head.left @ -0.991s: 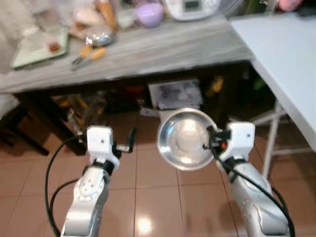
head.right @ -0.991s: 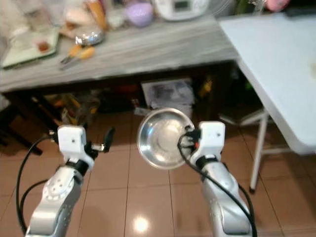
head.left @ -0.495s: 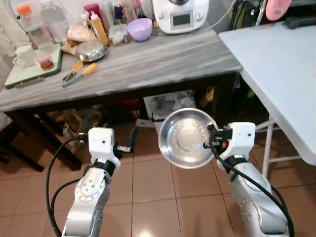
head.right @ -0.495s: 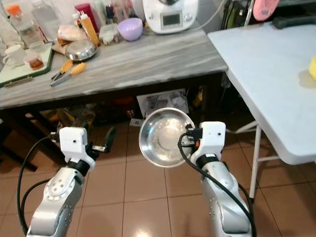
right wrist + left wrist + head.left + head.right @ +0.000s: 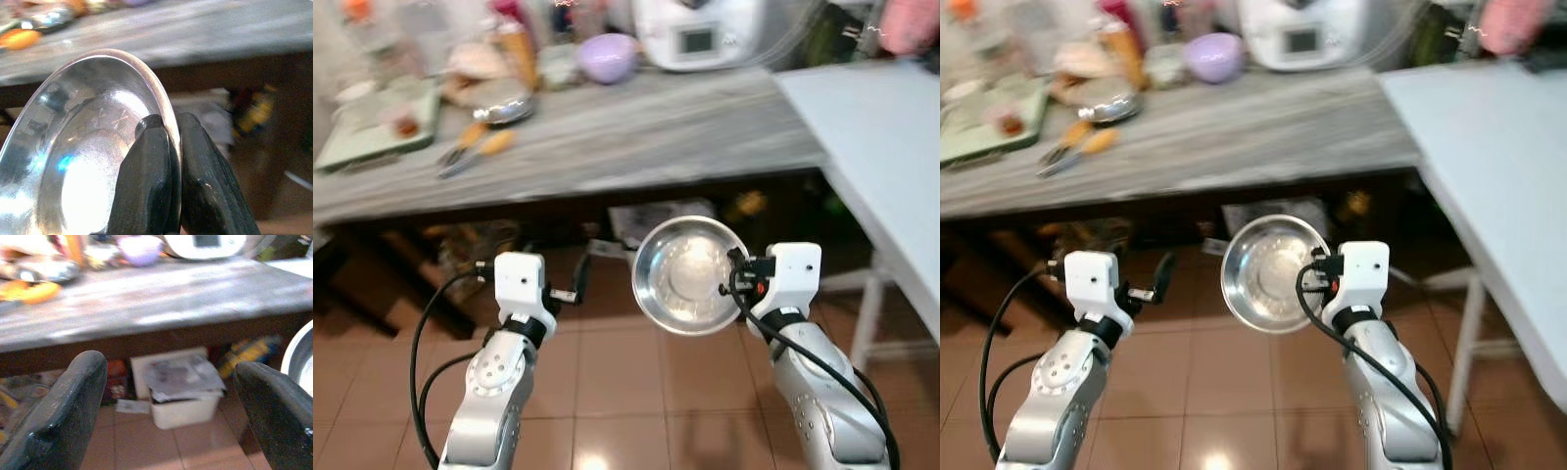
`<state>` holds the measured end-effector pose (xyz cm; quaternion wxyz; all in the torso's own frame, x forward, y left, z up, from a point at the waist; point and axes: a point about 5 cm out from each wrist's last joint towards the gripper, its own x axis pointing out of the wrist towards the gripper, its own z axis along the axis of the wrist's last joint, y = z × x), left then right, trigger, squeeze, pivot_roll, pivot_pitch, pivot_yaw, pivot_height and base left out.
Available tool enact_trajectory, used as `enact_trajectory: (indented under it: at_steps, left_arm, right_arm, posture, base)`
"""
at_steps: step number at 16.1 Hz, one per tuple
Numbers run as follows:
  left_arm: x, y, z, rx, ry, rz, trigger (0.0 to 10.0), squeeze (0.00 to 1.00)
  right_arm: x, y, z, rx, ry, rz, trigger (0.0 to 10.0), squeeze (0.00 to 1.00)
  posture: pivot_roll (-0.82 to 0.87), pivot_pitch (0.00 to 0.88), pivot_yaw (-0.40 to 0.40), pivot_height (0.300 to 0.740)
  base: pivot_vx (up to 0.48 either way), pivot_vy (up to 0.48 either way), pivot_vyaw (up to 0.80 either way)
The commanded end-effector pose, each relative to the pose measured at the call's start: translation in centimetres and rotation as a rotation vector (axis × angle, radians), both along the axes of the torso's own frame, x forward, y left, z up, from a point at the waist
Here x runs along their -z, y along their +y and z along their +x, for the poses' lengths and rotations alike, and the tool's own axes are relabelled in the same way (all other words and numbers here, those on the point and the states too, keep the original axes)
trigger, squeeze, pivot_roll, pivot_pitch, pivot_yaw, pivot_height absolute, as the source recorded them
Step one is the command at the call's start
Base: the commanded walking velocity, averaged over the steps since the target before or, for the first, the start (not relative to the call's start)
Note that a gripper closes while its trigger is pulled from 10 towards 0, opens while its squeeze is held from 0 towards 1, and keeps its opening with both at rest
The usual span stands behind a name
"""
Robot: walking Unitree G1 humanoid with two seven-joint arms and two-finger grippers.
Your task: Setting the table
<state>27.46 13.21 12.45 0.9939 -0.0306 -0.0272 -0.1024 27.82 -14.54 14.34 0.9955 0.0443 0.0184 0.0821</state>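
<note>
Right end effector (image 5: 168,161) pinches the rim of a steel bowl (image 5: 685,276), one finger inside and one outside, holding it tilted in the air above the tiled floor (image 5: 607,372) in front of the grey desk (image 5: 636,127). Left end effector (image 5: 171,396) is empty, fingers spread wide (held level beside the bowl). A white folding table (image 5: 1498,147) stands at right.
</note>
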Motion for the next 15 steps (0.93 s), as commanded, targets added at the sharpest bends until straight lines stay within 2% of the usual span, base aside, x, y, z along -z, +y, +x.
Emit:
enact_trajectory:
  at_steps: [1, 7, 10, 14, 15]
  left_arm:
    - [0.4, 1.5, -0.2, -0.045, 0.017, 0.019, 10.0, 0.0]
    - [0.4, 1.3, -0.3, -0.037, 0.013, 0.014, 10.0, 0.0]
    - [0.4, 1.2, -0.3, -0.031, 0.014, 0.009, 10.0, 0.0]
    - [0.3, 1.0, -0.2, -0.018, 0.014, 0.008, 10.0, 0.0]
    - [0.3, 1.0, -0.2, -0.017, 0.014, 0.008, 10.0, 0.0]
  right_arm:
    - [-0.3, 1.3, 0.0, -0.041, -0.012, 0.026, 10.0, 0.0]
    - [-0.8, 1.0, 0.2, -0.019, -0.035, 0.031, 10.0, 0.0]
    - [-2.1, 0.3, 0.3, 0.028, -0.089, 0.024, 10.0, 0.0]
    - [-2.2, -0.5, 0.3, 0.068, -0.091, 0.023, 10.0, 0.0]
    - [-2.2, -0.5, 0.3, 0.067, -0.089, 0.023, 10.0, 0.0]
  posture:
    - [-0.25, 0.131, 0.134, 0.74]
    - [-0.25, 0.129, 0.132, 0.74]
    - [-0.26, 0.132, 0.137, 0.74]
    - [-0.26, 0.136, 0.142, 0.74]
    - [-0.27, 0.136, 0.142, 0.74]
  base:
    - [0.322, 0.0, 0.41]
    - [0.323, 0.0, 0.0]
    - [0.321, 0.0, 0.0]
    - [0.322, 0.0, 0.0]
    - [0.322, 0.0, -0.64]
